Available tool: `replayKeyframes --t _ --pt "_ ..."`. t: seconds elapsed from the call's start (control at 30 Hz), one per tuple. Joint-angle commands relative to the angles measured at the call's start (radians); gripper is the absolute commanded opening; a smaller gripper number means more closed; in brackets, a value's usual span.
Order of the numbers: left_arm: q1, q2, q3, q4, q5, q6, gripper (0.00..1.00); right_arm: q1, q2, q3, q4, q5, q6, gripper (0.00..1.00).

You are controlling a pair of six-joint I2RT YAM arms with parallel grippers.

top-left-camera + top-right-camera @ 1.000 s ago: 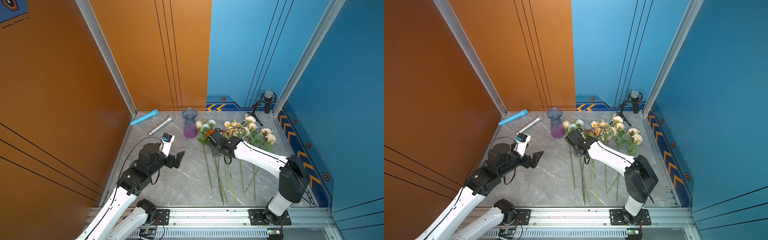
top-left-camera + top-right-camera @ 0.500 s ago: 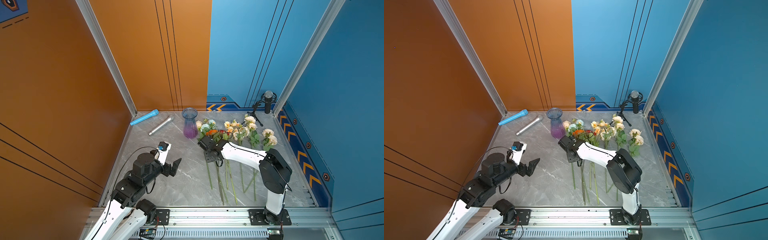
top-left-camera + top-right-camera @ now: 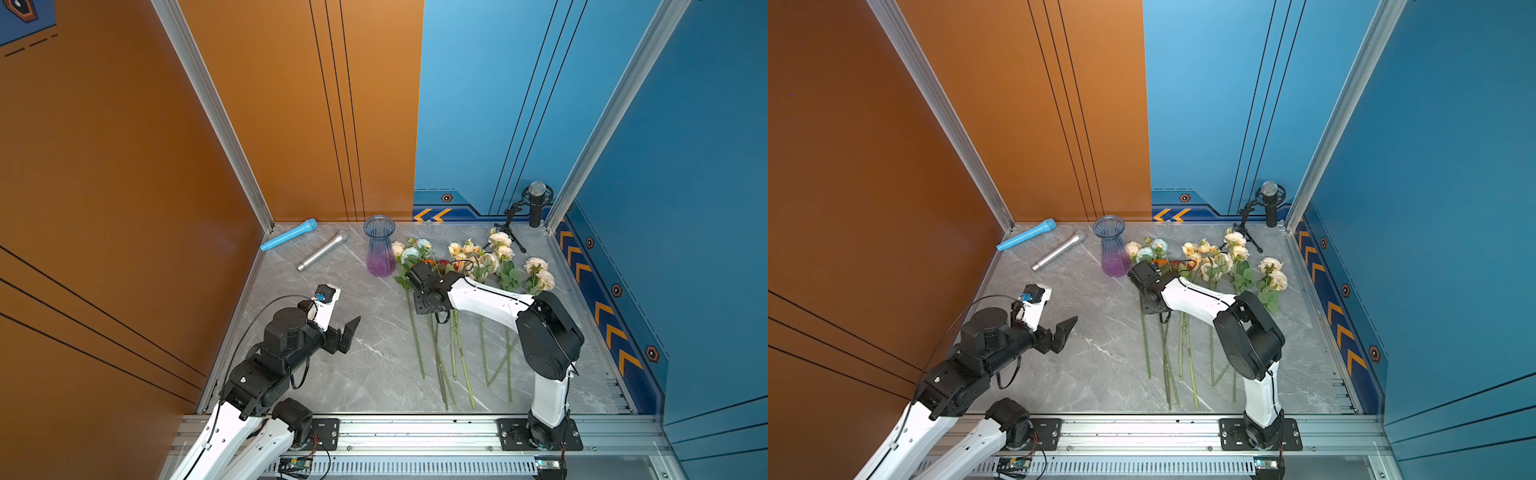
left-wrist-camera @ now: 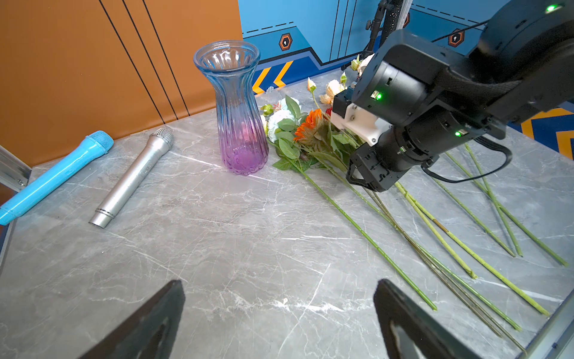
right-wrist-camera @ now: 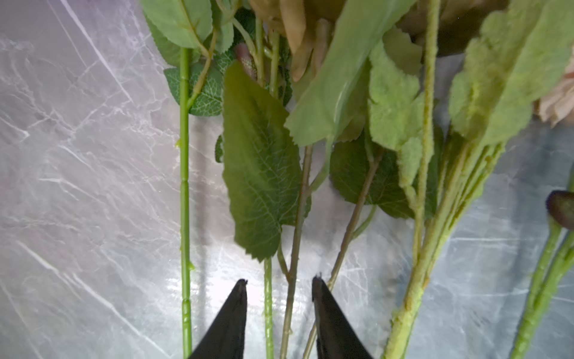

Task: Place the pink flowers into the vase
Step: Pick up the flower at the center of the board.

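The ribbed glass vase [image 3: 380,247] [image 3: 1115,249] [image 4: 237,108], blue on top and purple at the base, stands upright and empty at the back of the table. The flowers [image 3: 498,243] [image 3: 1235,241] lie flat to its right, blooms toward the back wall. My right gripper [image 5: 279,283] [image 3: 426,305] is down among the stems right of the vase. Its jaws are narrowly apart around a thin green stem [image 5: 267,298] and a brownish stem [image 5: 293,279], pinching neither. Which blooms these carry is hidden. My left gripper [image 4: 279,283] [image 3: 345,332] hovers wide open over bare table, left of the stems.
A blue microphone [image 3: 289,235] and a silver microphone [image 3: 323,250] lie left of the vase. A black microphone on a stand [image 3: 536,203] occupies the back right corner. A white and pale blue bloom stem [image 3: 411,251] and orange blooms [image 4: 307,122] lie beside the vase.
My right gripper came down toward the front onto the stems and its jaws narrowed around two of them. My left arm drew back toward the front, still open.
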Motion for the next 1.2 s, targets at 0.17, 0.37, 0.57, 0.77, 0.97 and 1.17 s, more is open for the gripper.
replayKeyframes --t 0.17,0.37,0.57,0.77,0.97,1.17 --pt "-0.005 -0.015 -0.018 -0.018 -0.045 0.019 0.98 -0.02 0.069 0.009 0.041 -0.036 -0.023 0.22" --pt "-0.006 -0.023 -0.022 -0.018 -0.04 0.023 0.98 -0.02 0.049 0.007 0.04 -0.016 -0.029 0.07" --pt "-0.004 -0.022 -0.022 -0.02 -0.037 0.023 0.98 -0.02 -0.002 -0.002 0.038 -0.01 -0.037 0.0" --pt "-0.003 -0.025 -0.024 -0.021 -0.035 0.022 0.98 -0.02 -0.072 0.012 0.033 -0.024 -0.021 0.0" --pt "-0.004 -0.03 -0.026 -0.023 -0.032 0.02 0.98 -0.082 -0.15 0.033 0.014 -0.049 -0.013 0.0" --pt "-0.004 -0.033 -0.027 -0.025 -0.028 0.021 0.98 -0.155 -0.206 0.033 -0.019 -0.053 -0.041 0.0"
